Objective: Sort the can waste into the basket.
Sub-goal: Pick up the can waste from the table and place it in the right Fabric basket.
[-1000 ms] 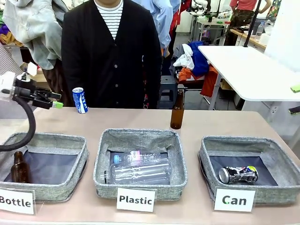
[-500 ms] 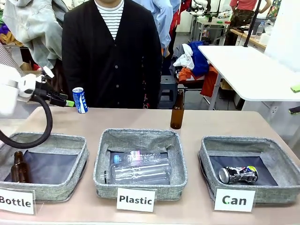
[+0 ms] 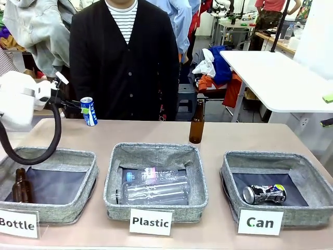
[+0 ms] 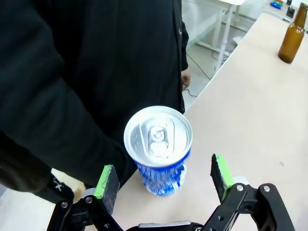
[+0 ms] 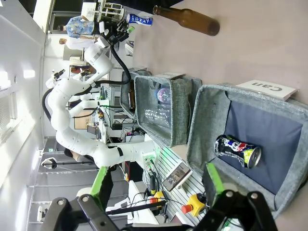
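A blue and white can (image 3: 89, 111) stands upright at the table's far left edge, in front of the person. My left gripper (image 3: 81, 108) is level with it, coming from the left. In the left wrist view the can (image 4: 158, 149) sits between and just ahead of the open green-padded fingers of the left gripper (image 4: 163, 177), untouched. The crushed black can (image 3: 264, 194) lies inside the grey basket (image 3: 307, 214) labelled "Can" at the front right. My right gripper (image 5: 159, 185) hangs open and empty, looking at that basket (image 5: 211, 110) and the crushed can (image 5: 238, 150).
A brown glass bottle (image 3: 196, 122) stands at mid-table behind the "Plastic" basket (image 3: 156, 151), which holds clear bottles. The "Bottle" basket (image 3: 57, 154) at the front left holds a brown bottle (image 3: 22, 186). A person in a black cardigan (image 3: 125, 62) stands at the far edge.
My left gripper has moved right, from well left of the blue can to right at it, staying open. The cans and bottles have not moved.
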Tool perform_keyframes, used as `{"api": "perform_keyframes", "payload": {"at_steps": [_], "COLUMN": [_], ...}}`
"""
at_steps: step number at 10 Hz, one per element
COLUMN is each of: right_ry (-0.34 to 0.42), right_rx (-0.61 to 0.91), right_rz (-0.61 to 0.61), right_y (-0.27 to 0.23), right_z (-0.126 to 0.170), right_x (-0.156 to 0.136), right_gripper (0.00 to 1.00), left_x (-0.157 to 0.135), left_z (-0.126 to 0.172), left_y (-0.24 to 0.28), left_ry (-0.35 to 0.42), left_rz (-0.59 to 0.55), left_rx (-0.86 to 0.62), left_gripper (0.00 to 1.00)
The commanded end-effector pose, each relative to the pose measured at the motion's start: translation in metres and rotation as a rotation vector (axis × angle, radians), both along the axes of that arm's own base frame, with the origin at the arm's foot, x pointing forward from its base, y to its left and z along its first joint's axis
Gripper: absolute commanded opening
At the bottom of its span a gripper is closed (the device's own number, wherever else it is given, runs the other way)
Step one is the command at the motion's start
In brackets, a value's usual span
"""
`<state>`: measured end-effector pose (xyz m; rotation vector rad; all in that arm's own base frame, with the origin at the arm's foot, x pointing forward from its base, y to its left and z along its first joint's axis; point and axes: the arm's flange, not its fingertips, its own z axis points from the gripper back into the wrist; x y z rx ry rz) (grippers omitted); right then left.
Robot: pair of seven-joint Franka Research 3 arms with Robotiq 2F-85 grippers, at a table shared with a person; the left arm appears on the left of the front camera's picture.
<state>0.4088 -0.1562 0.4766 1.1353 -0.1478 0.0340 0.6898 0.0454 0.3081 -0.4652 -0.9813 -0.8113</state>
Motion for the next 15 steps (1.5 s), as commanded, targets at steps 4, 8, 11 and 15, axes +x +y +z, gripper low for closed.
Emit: {"api": "perform_keyframes", "payload": {"at_steps": [4,8,11,15], "right_ry": [-0.012,-0.012,-0.012,-0.012], "right_rx": [-0.006,-0.006,-0.006,-0.006], "right_rz": [0.016,0.016,0.016,0.016], "right_y": [-0.002,-0.002,-0.002,-0.002], "right_z": [0.003,0.003,0.003,0.003], "right_x": [-0.002,-0.002,-0.002,-0.002], "right_gripper": [1.0,1.0,1.0,1.0], "left_x": [0.023,0.024,0.021,-0.027], "left_z": [-0.009,-0.01,-0.009,0.027], "left_y": [-0.018,-0.018,-0.017,-0.006], "left_ry": [-0.031,-0.052,-0.046,-0.025], "left_rz": [-0.001,0.014,0.012,-0.098], "left_rx": [-0.044,-0.035,-0.035,-0.106], "left_gripper": [1.0,0.06,0.0,0.0]}}
